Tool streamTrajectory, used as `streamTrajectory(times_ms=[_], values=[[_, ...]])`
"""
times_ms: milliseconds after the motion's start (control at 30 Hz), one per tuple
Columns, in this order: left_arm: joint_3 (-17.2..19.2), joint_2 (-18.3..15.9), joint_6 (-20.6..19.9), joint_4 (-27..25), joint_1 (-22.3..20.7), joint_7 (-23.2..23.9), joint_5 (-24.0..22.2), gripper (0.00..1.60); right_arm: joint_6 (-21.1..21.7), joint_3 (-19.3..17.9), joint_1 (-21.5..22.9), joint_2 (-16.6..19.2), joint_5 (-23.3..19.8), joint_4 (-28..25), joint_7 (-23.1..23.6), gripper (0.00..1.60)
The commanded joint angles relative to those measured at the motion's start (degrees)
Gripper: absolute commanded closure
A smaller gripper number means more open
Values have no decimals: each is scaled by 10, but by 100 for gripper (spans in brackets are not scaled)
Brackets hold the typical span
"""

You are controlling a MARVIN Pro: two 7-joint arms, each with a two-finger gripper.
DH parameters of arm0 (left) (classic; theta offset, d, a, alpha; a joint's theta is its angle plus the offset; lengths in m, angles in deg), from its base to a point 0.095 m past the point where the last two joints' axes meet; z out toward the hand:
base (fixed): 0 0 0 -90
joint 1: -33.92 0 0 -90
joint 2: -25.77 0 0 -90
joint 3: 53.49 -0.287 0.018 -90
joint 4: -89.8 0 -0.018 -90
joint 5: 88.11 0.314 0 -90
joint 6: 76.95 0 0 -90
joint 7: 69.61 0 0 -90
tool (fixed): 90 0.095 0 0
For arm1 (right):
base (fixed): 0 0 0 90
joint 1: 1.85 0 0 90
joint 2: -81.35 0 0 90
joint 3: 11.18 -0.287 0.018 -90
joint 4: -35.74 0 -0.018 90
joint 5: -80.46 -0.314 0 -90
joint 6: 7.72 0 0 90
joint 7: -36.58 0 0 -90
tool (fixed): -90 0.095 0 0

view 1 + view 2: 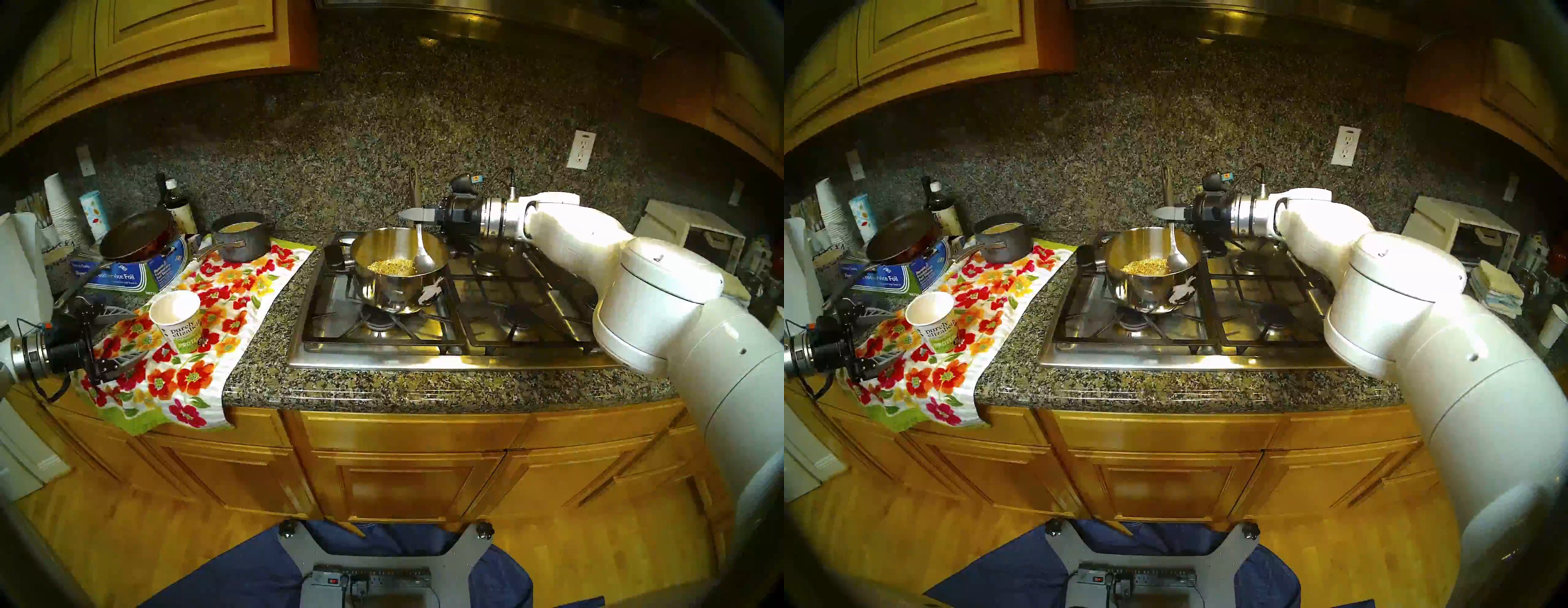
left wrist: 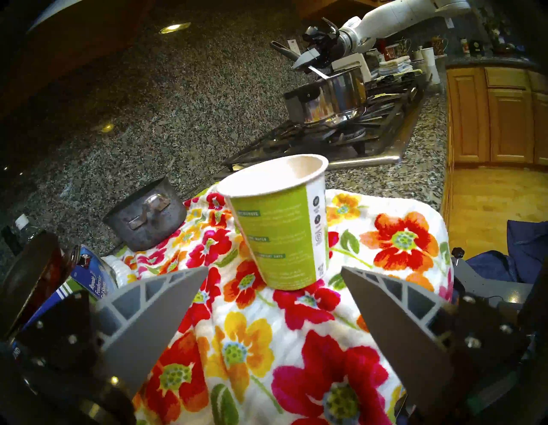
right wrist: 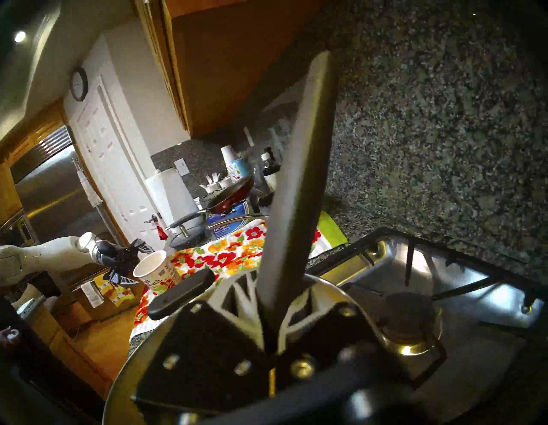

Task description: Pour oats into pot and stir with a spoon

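Observation:
The shiny steel pot (image 1: 394, 288) stands on the stove's front-left burner, its black handle pointing left. A patch of tan oats (image 1: 391, 266) lies on its bottom. The spoon (image 1: 424, 257) stands in the pot, bowl down at the right of the oats and dark handle rising toward the backsplash. My right gripper (image 1: 413, 214) reaches in from the right above the pot and is shut on the spoon's handle. The white and green paper cup (image 2: 284, 225) stands upright on the floral towel, its inside bare. My left gripper (image 2: 274, 268) is open just short of the cup and does not touch it.
A small dark grey pot (image 1: 242, 242) sits at the towel's (image 1: 237, 293) back edge. A dark red frying pan (image 1: 135, 233) rests on a blue foil box (image 1: 123, 271) at the far left, with bottles behind it. Black stove grates (image 1: 522, 297) surround the pot. The counter edge (image 1: 424, 395) runs along the front.

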Motion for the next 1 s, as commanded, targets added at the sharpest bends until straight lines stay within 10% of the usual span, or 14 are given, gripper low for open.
streamTrajectory(times_ms=[0,967], values=[[9,-6,3,-1,-4,23,-1,0,-2,1,31,-14,3,-3,-29,160],[0,-6,7,-4,-6,3,11,0,-11,3,41,-68,14,-15,-114,160]])
